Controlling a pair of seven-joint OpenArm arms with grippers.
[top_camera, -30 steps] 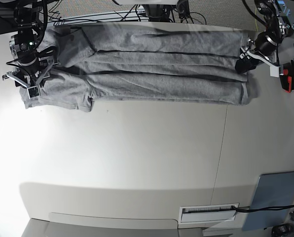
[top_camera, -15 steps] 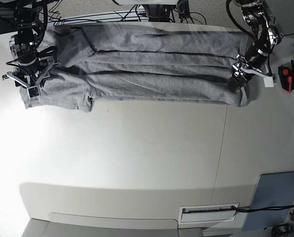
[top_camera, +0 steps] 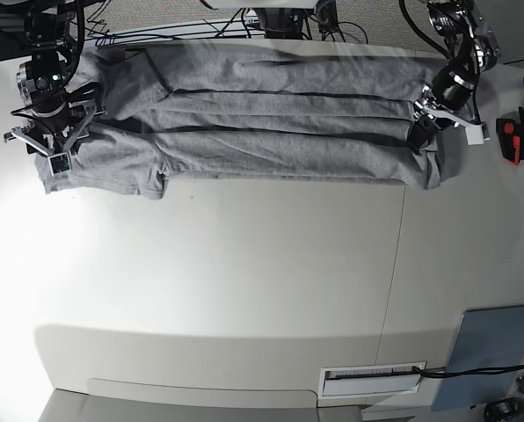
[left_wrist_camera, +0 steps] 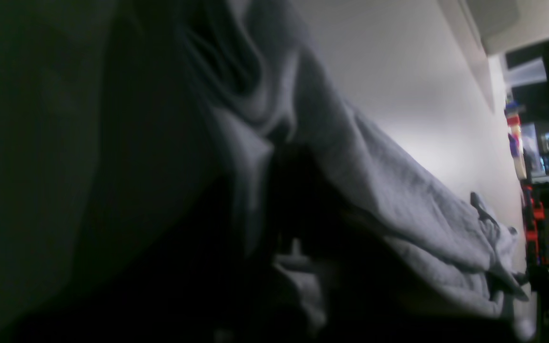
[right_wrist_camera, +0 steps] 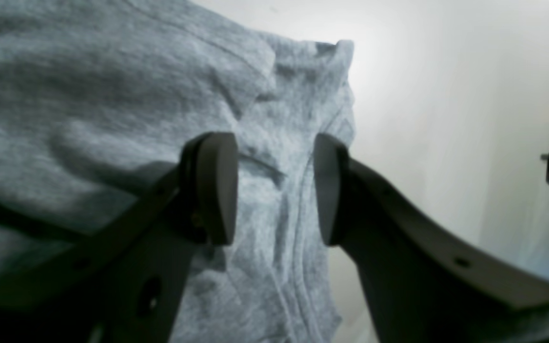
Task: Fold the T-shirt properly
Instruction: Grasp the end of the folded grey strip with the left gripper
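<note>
Right fingers [right_wrist_camera: 217,188] parted over T-shirt [top_camera: 280,123] sleeve edge, bare table [top_camera: 244,272] alongside.

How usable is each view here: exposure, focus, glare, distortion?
Left wrist: mostly black, T-shirt soft and blurred. Right wrist: evenly lit, fabric sharp between the open right gripper. Base: fisheye bend, bright glare on the table at left.
</note>
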